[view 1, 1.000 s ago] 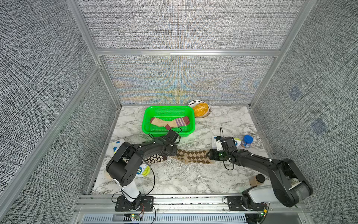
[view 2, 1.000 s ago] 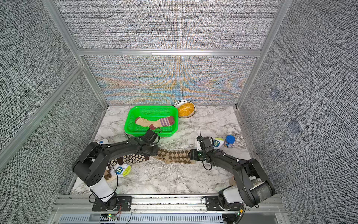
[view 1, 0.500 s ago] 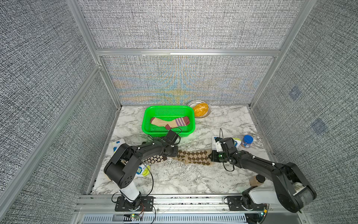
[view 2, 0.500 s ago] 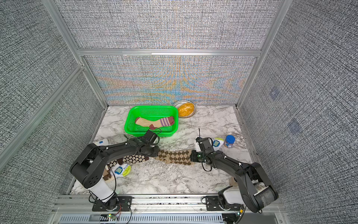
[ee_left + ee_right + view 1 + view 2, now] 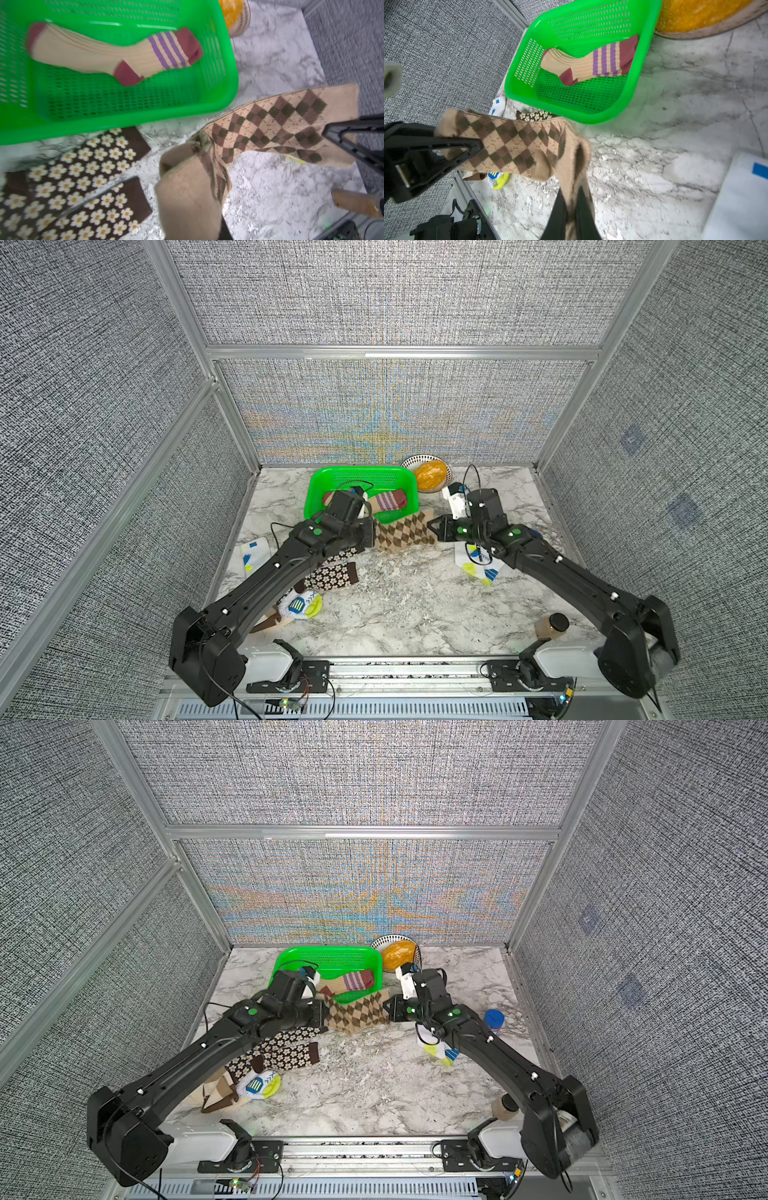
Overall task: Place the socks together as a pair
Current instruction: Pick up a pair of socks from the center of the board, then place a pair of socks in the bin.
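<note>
- quick update from my end: both arms have come up and back since a second ago. the diamond check sock [image 5: 405, 531] was lying flat on the marble table [image 5: 415, 614] between them, and now it hangs stretched in the air
- left gripper [image 5: 372, 531] is pinched down on one end of it. in the left wrist view the tan fabric [image 5: 270, 124] bunches up right at the fingers
- right gripper [image 5: 434, 529] is clamped narrow on the other end, and i can see the sock [image 5: 512, 143] running out from between its fingers in the right wrist view
- both were standing wider a second ago, with the sock still on the table
- the sock now sits just at the front right corner of the green basket [image 5: 361, 472], closer to it than before; same in both top views [image 5: 357, 1013]
- the peach purple-striped sock [image 5: 388, 501] in the basket hasn't moved
- brown flowered socks [image 5: 330, 574] are on the table under the left arm, same spot
- white patched socks: one by the left wall [image 5: 253, 556], one near the front [image 5: 301, 605], one under the right arm [image 5: 478, 568], all unchanged
- wrist views are a bit blurred
</note>
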`<state>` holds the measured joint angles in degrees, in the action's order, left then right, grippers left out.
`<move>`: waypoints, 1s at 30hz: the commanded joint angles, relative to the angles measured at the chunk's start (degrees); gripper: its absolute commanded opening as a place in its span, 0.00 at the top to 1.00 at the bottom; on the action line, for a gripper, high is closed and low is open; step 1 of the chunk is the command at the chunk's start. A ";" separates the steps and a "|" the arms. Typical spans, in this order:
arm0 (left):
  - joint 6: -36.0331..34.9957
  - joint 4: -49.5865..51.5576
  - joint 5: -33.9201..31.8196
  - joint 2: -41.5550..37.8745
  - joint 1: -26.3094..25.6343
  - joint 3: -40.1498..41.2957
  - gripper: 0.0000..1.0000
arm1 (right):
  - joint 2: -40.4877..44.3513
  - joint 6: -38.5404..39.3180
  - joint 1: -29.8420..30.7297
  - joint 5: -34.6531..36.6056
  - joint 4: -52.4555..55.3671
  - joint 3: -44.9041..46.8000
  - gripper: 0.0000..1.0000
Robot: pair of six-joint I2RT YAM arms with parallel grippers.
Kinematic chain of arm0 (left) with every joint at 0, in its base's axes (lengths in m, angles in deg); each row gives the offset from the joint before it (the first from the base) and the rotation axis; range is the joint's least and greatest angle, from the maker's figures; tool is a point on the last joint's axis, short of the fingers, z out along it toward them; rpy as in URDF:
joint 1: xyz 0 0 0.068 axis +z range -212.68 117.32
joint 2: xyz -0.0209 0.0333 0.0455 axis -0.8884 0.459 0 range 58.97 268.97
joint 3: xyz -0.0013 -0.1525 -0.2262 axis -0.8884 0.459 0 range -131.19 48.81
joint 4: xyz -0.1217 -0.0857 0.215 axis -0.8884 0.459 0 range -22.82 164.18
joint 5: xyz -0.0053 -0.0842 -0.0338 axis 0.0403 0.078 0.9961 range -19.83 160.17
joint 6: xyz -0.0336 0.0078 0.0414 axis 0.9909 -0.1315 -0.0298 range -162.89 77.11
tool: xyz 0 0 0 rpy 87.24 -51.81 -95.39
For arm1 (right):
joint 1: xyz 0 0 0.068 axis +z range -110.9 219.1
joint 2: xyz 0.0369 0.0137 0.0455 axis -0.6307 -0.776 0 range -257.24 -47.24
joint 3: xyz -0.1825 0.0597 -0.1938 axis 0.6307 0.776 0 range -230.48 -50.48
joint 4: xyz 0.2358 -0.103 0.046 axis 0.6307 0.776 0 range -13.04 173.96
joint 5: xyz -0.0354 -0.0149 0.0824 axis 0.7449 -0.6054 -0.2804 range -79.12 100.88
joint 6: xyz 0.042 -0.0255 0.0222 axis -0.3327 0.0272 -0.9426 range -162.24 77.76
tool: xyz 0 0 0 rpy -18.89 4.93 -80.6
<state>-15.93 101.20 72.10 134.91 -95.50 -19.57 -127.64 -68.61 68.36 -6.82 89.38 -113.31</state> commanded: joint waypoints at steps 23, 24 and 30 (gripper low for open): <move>-13.69 6.28 3.80 42.89 23.25 -36.04 0.84 | -54.28 3.28 -3.91 -3.49 9.52 -54.96 1.00; -13.68 6.50 3.89 44.25 23.32 -37.09 0.83 | -54.08 3.53 -4.15 -3.49 9.28 -54.29 0.95; -11.96 3.81 6.14 43.81 23.22 -36.48 0.35 | -42.45 6.85 -5.48 -3.39 4.93 -42.05 0.44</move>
<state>-28.87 107.41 76.32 180.46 -72.28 -56.66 -176.05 -64.06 63.20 -10.64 97.21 -159.67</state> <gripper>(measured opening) 0.561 0.543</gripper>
